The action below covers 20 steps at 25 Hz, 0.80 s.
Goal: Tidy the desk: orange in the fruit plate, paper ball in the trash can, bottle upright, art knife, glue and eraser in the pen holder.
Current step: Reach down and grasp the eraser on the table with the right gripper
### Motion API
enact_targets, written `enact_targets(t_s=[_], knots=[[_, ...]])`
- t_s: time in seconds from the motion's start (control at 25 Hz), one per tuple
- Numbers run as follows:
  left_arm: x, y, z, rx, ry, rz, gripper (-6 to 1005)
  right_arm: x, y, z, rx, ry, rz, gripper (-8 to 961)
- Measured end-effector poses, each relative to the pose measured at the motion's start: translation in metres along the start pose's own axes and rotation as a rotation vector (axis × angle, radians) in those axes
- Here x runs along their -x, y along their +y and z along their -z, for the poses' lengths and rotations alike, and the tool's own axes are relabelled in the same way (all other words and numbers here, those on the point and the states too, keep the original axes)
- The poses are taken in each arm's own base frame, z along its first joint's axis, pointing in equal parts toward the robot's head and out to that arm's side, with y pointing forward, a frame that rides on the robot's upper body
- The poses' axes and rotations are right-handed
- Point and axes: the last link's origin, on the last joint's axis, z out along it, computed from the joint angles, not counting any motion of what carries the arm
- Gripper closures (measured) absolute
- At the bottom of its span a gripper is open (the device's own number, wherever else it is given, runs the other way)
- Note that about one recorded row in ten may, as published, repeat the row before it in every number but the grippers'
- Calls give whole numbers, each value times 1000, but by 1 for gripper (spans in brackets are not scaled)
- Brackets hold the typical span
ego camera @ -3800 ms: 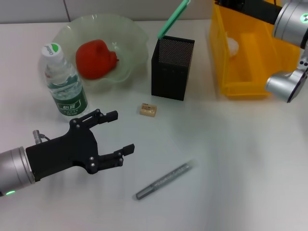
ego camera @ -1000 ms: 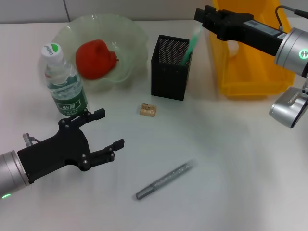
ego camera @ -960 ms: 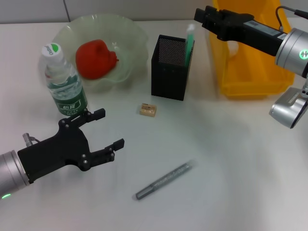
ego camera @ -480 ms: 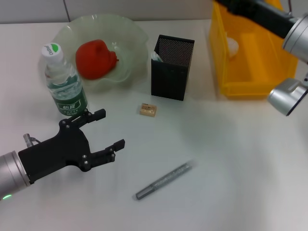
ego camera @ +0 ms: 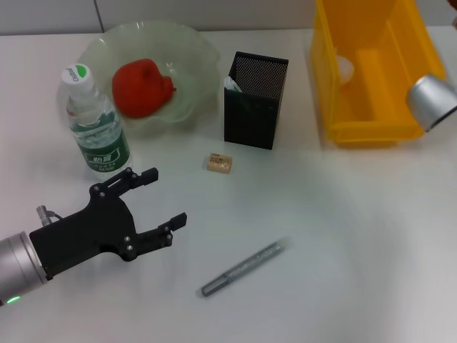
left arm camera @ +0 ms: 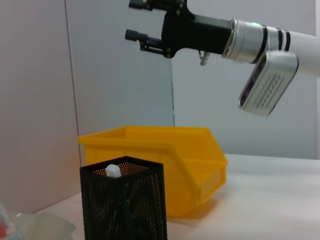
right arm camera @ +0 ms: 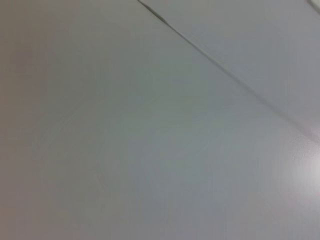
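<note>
- Take the black mesh pen holder (ego camera: 255, 100) as your landmark: the green-handled tool that stood tall above its rim a second ago now sits low inside, only a pale tip showing at the rim in both the head view and the left wrist view.
- Your right gripper (left arm camera: 150, 22), which was just over the holder then, has lifted clear; the left wrist view shows it high above the holder with its jaws parted and nothing between them, while the head view catches only a silver link of that arm at the edge, beyond the yellow bin (ego camera: 371, 71).
- Read that as one item delivered and let go, most likely the art knife, though what little shows of it is too slight to be sure.
- Your left gripper (ego camera: 150, 204) hovers over the desk (ego camera: 343, 236) in front of the holder and toward the bottle, jaws spread wide and empty.
- The eraser (ego camera: 220, 163) lies on the desk just in front of the holder, not yet picked up.
- The grey stick (ego camera: 243, 268), probably the glue, lies well in front of the holder, nearer you, also waiting.
- The bottle (ego camera: 93, 121) stands upright off to the holder's side, next to the fruit plate (ego camera: 193, 53).
- The red-orange fruit (ego camera: 143, 87) sits in that plate.
- A pale wad, apparently the paper ball (ego camera: 344, 68), rests inside the yellow bin on the holder's other side.
- By this showing, the eraser and the stick are what remain.
</note>
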Motion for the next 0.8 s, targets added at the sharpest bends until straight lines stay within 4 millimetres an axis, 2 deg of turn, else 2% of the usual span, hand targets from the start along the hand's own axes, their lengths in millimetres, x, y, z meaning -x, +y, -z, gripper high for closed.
enact_targets(t_s=[0.08,0.16,0.2,0.24,0.28,0.32,0.36,0.44,0.48,0.64,0.68,0.72,0.76,0.8], knots=[[1,-1,1,-11,-7,1,152,-3,0,-2,-7,26,-62,346],[1,-1,1,-13,-8,1,152,-9,0,-5,-19,75,-191,342],[1,-1,0,-12,-8,-2,152,-14,0,-9,-38,117,-341,341],[1,-1,0,-12,-8,-2,152,-14,0,-9,-38,117,-341,339],[1,-1,-1,-3,-5,-11,152,-17,1,-11,-53,144,-487,337],[1,-1,-1,-3,-5,-11,152,-17,1,-11,-53,144,-487,336],[0,-1,-1,1,-4,-15,152,-16,1,-13,-59,150,-563,334],[-3,-2,-2,1,9,-34,152,-7,4,-15,-74,126,-899,331],[-4,-4,-3,-5,17,-40,152,-7,4,-15,-74,126,-899,329],[-10,-13,-4,-60,48,-43,152,6,2,-17,-101,56,-1322,322],[-12,-16,-5,-95,73,-33,152,15,-1,-18,-99,7,-1508,321],[-12,-16,-5,-95,73,-33,152,15,-1,-18,-99,7,-1508,319],[-15,-15,-5,-115,109,-19,152,26,-5,-20,-81,-48,-1697,317],[-15,-15,-5,-115,109,-19,152,26,-5,-20,-81,-48,-1697,316]])
